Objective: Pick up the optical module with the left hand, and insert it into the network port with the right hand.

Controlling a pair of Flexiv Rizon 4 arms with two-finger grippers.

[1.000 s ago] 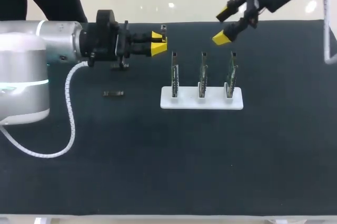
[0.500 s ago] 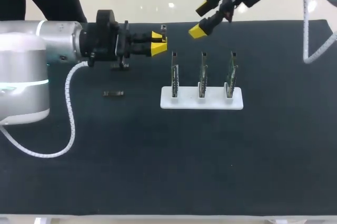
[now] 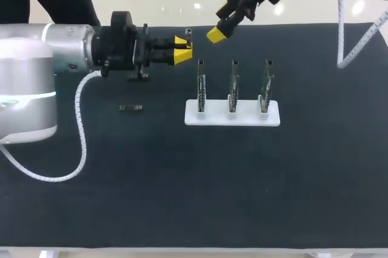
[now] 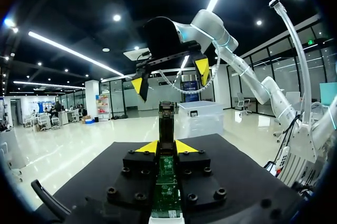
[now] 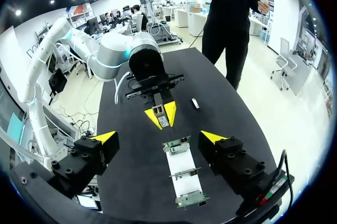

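Note:
My left gripper [image 3: 183, 49] reaches in level over the table's far left and is shut on the optical module [image 3: 188, 31], a slim dark piece standing out past its yellow tips. In the left wrist view the module [image 4: 166, 121] rises between the fingers, ahead of my left gripper [image 4: 166, 146]. My right gripper [image 3: 220, 23] hangs open just right of and above the module, touching nothing; it shows as the right gripper [image 4: 171, 77] facing the module. From the right wrist, the module [image 5: 164, 121] lies ahead, in line with my right gripper [image 5: 159, 137]. The white stand [image 3: 232, 114] carries three upright port boards.
A small dark part [image 3: 130, 108] lies on the black mat left of the stand, also seen as the dark part [image 5: 195, 103] beside the left arm. The left arm's white cable [image 3: 80, 143] loops over the mat's left side. The stand's boards [image 5: 184, 173] sit under the right gripper.
My right arm has swung left from above the right-hand board to close beside the held module, its fingers staying open. The left arm and module have not moved.

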